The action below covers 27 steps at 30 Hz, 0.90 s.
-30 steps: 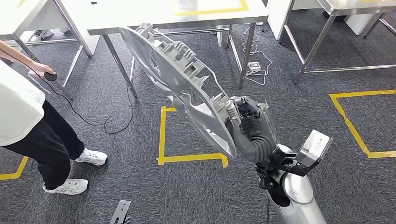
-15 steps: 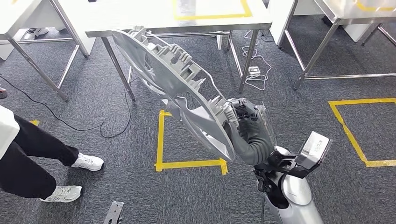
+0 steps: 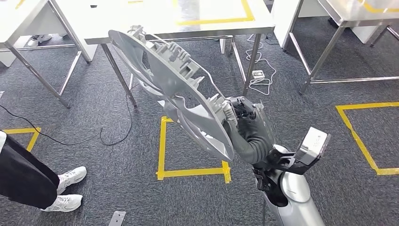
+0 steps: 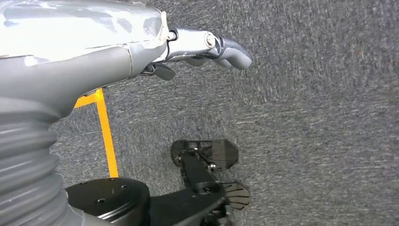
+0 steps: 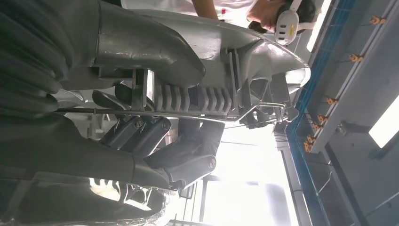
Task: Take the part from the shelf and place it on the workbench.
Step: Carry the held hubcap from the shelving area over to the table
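Observation:
The part (image 3: 174,89) is a large grey plastic housing with ribs and clips. It is held up at a slant in front of me over the carpet. My right hand (image 3: 242,115) grips its lower end; in the right wrist view dark fingers (image 5: 141,132) curl round the ribbed edge of the part (image 5: 221,44). The workbench (image 3: 155,21), white-topped with a yellow tape outline, stands just beyond the part's upper end. My left hand (image 4: 188,47) hangs over the carpet, holding nothing, with its fingers stretched out.
A person's legs and white shoes (image 3: 33,181) are at the lower left. Steel table legs (image 3: 120,70) stand beside the part, with more tables (image 3: 343,9) at the right. Yellow tape squares (image 3: 162,141) mark the carpet. Cables and a power strip (image 3: 257,74) lie under the workbench.
The whole view has shifted: the workbench lies lower in the picture and the person has slid towards the left edge. My right hand still grips the part, held the same way.

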{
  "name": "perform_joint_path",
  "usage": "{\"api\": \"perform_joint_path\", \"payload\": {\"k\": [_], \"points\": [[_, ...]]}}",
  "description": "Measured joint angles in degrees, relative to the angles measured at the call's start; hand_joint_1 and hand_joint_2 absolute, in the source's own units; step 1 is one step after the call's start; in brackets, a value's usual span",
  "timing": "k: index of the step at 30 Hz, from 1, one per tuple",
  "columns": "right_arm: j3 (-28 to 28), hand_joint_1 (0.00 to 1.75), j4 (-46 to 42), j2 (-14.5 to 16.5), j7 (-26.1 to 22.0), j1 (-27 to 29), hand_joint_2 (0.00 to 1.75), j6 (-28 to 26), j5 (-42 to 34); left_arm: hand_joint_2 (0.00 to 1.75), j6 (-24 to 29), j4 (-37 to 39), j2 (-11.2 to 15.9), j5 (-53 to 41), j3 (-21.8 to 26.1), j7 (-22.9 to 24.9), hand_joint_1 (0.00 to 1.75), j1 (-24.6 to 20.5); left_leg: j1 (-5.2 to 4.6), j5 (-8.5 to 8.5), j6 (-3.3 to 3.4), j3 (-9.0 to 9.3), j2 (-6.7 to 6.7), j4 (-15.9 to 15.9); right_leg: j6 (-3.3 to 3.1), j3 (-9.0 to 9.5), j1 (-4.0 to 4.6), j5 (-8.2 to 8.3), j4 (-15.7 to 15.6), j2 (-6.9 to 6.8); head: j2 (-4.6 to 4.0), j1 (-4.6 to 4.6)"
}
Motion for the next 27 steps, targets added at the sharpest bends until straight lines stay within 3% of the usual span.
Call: {"api": "perform_joint_path", "payload": {"k": [2, 3, 4, 5, 7, 8, 9, 13, 15, 17, 18, 19, 20, 22, 24, 27], "points": [[0.0, 1.75, 0.1, 0.1, 0.0, 0.0, 1.75, 0.1, -0.5, 1.75, 0.1, -0.1, 0.1, 0.0, 0.0, 0.5, 0.0, 0.4, 0.68, -2.37, -0.79, -4.44, 0.22, 7.6, -0.31, 0.58, -0.02, -0.52, 0.0, 0.06, 0.0, -0.11], [0.1, 1.75, 0.2, 0.1, 0.0, 0.2, 1.75, 0.1, -0.7, 1.75, 0.1, -0.2, 0.1, -0.1, 0.0, 0.6, 0.0, 0.7, 0.98, -2.49, -1.04, -6.22, 0.32, 10.0, -0.31, 0.94, -0.03, -0.83, 0.0, 0.15, 0.0, -0.11], [0.1, 1.75, 0.3, 0.1, 0.1, 0.3, 1.75, 0.2, -0.9, 1.75, 0.2, -0.3, 0.1, 0.0, 0.0, 0.7, 0.0, 1.1, 1.22, -1.45, -1.18, -7.04, 0.39, 10.4, -0.21, 1.42, -0.06, -1.19, 0.0, 0.27, 0.0, -0.11], [0.2, 1.75, 0.5, 0.2, 0.2, 0.5, 1.75, 0.2, -1.1, 1.75, 0.3, -0.6, 0.2, 0.0, 0.0, 0.9, 0.0, 1.6, 1.4, 0.65, -1.22, -6.71, 0.45, 8.4, -0.08, 1.97, -0.1, -1.57, 0.0, 0.4, 0.0, -0.1], [0.6, 1.75, 0.6, 0.4, 0.2, 0.6, 1.75, 0.0, -1.3, 1.75, 0.8, -1.7, 0.4, 0.1, -0.1, 2.0, 0.0, 2.7, 1.53, 5.57, -1.0, -3.74, 0.5, 0.7, 0.29, 3.13, -0.12, -2.34, 0.0, 0.63, 0.0, -0.08], [0.8, 1.75, 0.7, 0.5, 0.1, 0.6, 1.75, -0.2, -1.4, 1.75, 1.1, -2.6, 0.6, 0.1, -0.2, 3.1, 0.0, 3.4, 1.38, 6.88, -0.73, -2.23, 0.52, -2.6, 0.57, 3.48, -0.02, -2.67, -0.1, 0.74, 0.0, -0.08], [0.9, 1.75, 0.7, 0.6, 0.0, 0.7, 1.75, -0.6, -1.5, 1.75, 1.5, -3.8, 0.9, 0.1, -0.4, 4.4, 0.0, 4.2, 1.21, 7.31, -0.41, -1.24, 0.56, -4.6, 0.86, 3.65, 0.07, -2.93, -0.1, 0.82, 0.0, -0.09], [1.0, 1.75, 0.8, 0.2, -0.9, 1.3, 1.75, -2.5, -0.9, 1.75, 2.3, -8.8, 2.2, -0.7, -2.0, 7.2, 0.0, 6.8, 0.93, 6.61, 1.09, -0.07, 0.5, -6.2, 2.02, 3.69, 0.04, -3.86, 0.0, 0.52, 0.0, -0.05], [0.8, 1.75, 0.7, -0.3, -1.2, 1.6, 1.75, -3.7, 0.2, 1.75, 1.4, -9.5, 2.3, -1.3, -3.0, 6.0, 0.0, 6.6, 1.02, 6.61, 1.93, 0.69, 0.37, -6.9, 1.79, 1.3, 0.02, -5.67, 4.6, 0.29, 0.0, 0.02], [0.4, 1.75, 0.6, -1.0, -1.2, 2.1, 1.75, -5.6, 1.6, 1.75, -0.1, -9.0, 2.2, -2.2, -4.2, 4.2, 0.0, 5.0, 0.69, 6.3, 2.51, 1.03, 0.14, -7.0, 1.36, -3.5, 0.05, -8.1, 12.6, 0.26, 0.0, 0.06], [0.1, 1.75, 0.3, -1.3, -1.1, 2.6, 1.75, -6.5, 2.2, 1.75, -0.9, -8.3, 2.0, -2.8, -4.8, 3.6, 0.0, 4.0, 0.52, 6.14, 2.64, 1.21, -0.05, -7.0, 1.41, -5.58, 0.07, -8.57, 15.6, 0.26, 0.0, 0.04], [-0.4, 1.75, 0.0, -1.7, -1.0, 3.2, 1.75, -7.4, 2.8, 1.75, -1.5, -7.4, 1.7, -3.3, -5.5, 3.2, 0.0, 2.7, 0.38, 5.92, 2.74, 1.46, -0.26, -7.0, 1.69, -6.75, 0.09, -8.13, 16.6, 0.26, 0.0, 0.04], [-0.8, 1.75, -0.5, -2.0, -0.9, 3.9, 1.75, -7.9, 3.2, 1.75, -1.9, -6.6, 1.4, -3.8, -6.2, 3.0, 0.0, 1.6, 0.25, 5.66, 2.75, 1.8, -0.46, -6.9, 2.13, -6.73, 0.12, -6.71, 15.1, 0.25, 0.0, 0.06], [-1.7, 1.75, -1.6, -2.6, -0.8, 4.9, 1.75, -8.5, 4.1, 1.75, -2.0, -5.2, 0.6, -4.3, -7.3, 2.7, 0.0, -0.4, 0.02, 4.98, 2.59, 2.52, -0.66, -6.8, 2.8, -4.13, 0.26, -2.36, 7.3, 0.06, 0.0, 0.09], [-2.3, 1.75, -2.7, -3.0, -0.8, 5.3, 1.75, -8.1, 4.4, 1.75, -1.7, -4.0, 0.0, -4.2, -7.8, 2.4, 0.0, -2.1, -0.4, 4.13, 2.18, 2.82, -0.58, -6.3, 2.29, -1.6, 0.46, 0.64, 1.2, -0.13, 0.0, 0.04], [-2.8, 1.75, -3.2, -3.2, -0.5, 4.9, 1.75, -6.2, 4.2, 1.75, -2.7, -2.0, -0.4, -3.0, -8.0, 2.1, 0.0, -3.9, -0.55, 3.33, 1.48, 2.89, -0.28, -5.9, 1.06, -0.88, 0.56, 1.15, 0.1, 0.11, 0.0, 0.01]]}}
